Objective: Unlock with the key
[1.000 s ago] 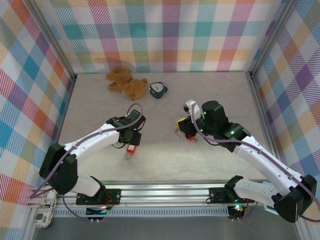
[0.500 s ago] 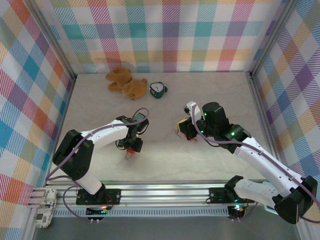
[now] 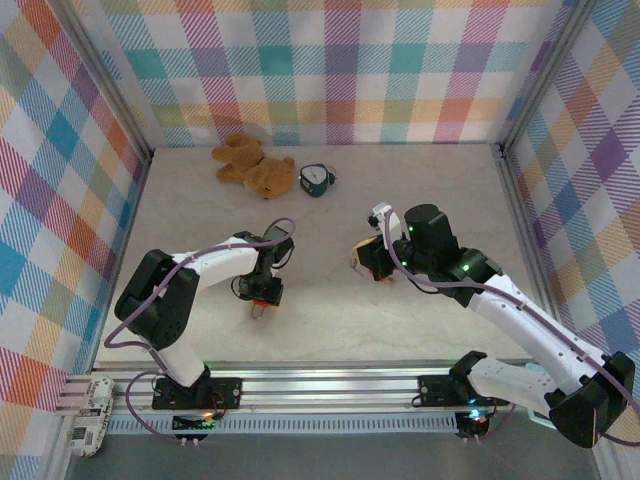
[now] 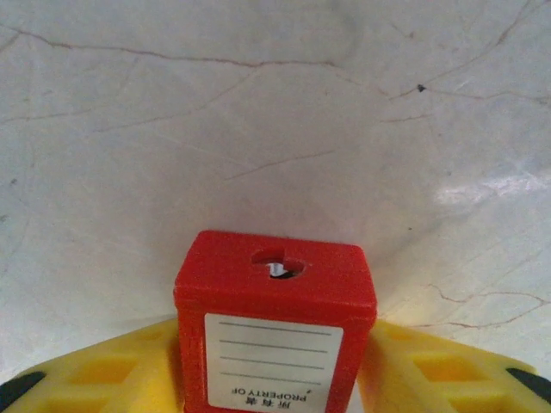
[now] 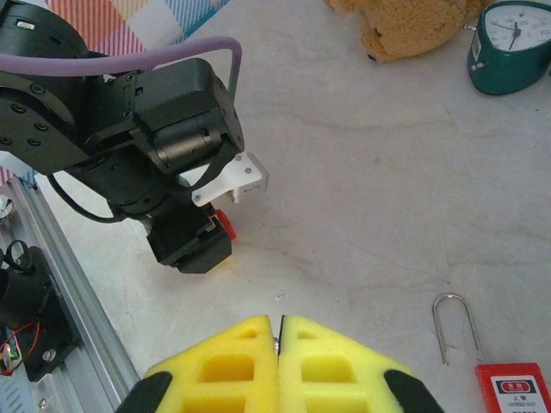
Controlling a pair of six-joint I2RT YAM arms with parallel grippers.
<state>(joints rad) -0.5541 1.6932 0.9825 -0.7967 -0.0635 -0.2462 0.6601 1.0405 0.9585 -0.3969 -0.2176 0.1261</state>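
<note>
The left pincer (image 4: 275,370) straddles a boxy red plastic padlock (image 4: 275,275); the right pincer (image 5: 280,344), closed tight, pinches a slim metal key (image 5: 281,331), mostly hidden.

Your left arm (image 3: 205,268) folds sharply at the elbow (image 3: 150,300) and reaches to the right, and its wrist (image 3: 268,248) turns the left gripper (image 4: 275,344) back toward the near edge. Its yellow fingers (image 4: 103,374) stand open on both sides of a red padlock (image 4: 275,292). Your right arm (image 3: 520,315) stretches far up and to the left from its base, and the right gripper (image 5: 280,344) points left with its yellow pads (image 5: 232,361) squeezed flat together.
</note>
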